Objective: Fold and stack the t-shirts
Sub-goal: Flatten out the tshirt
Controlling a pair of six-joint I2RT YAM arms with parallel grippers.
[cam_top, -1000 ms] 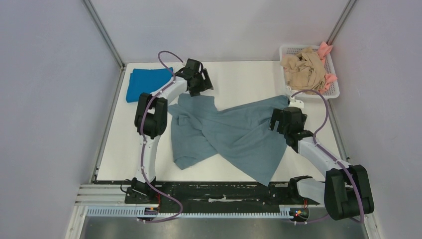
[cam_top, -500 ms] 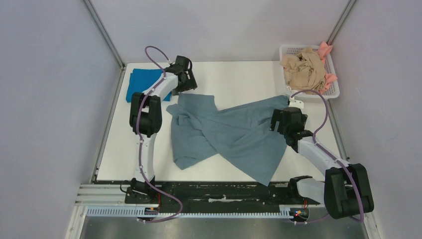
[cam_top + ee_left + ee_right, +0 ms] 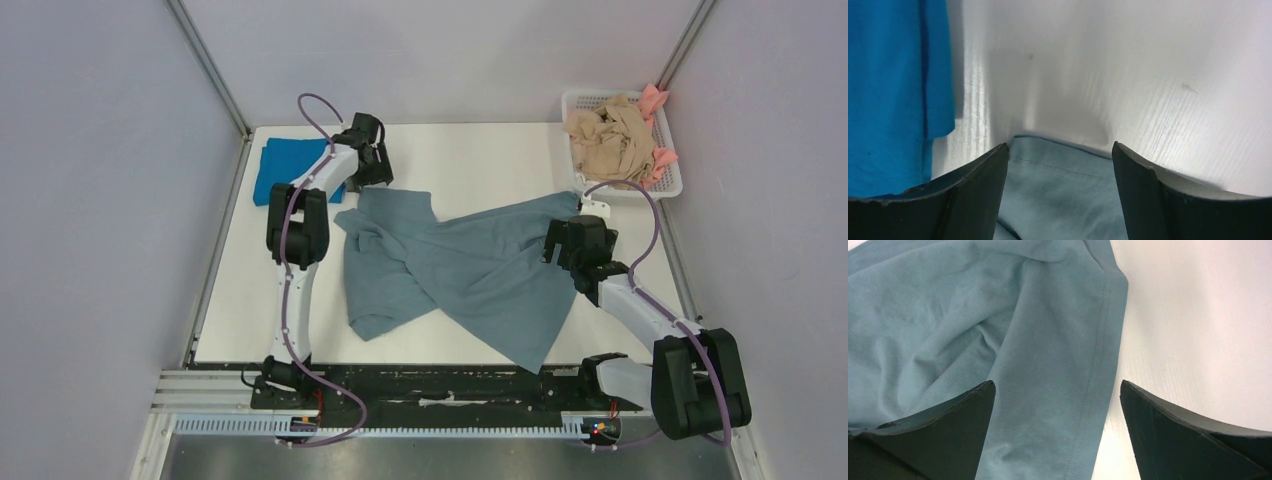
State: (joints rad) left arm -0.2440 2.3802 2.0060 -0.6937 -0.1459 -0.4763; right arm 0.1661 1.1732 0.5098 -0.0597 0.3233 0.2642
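The large grey-blue t-shirt (image 3: 460,270) lies crumpled across the middle of the table. The bright blue t-shirt (image 3: 285,167) lies folded at the far left, also in the left wrist view (image 3: 893,90). My left gripper (image 3: 372,172) is open just above the grey-blue shirt's far left corner (image 3: 1063,170), its hem between the fingers. My right gripper (image 3: 570,238) is open over the shirt's right edge (image 3: 1068,405), the stitched hem between its fingers. Neither holds cloth.
A white basket (image 3: 676,186) at the far right corner holds the beige t-shirt (image 3: 610,140) and the pink one (image 3: 655,100). Grey walls with metal posts enclose the table. Bare white table (image 3: 480,160) shows at the back and the near left.
My left gripper has moved left from the shirt's far middle to its far left corner, beside the bright blue shirt. The right arm has hardly moved.
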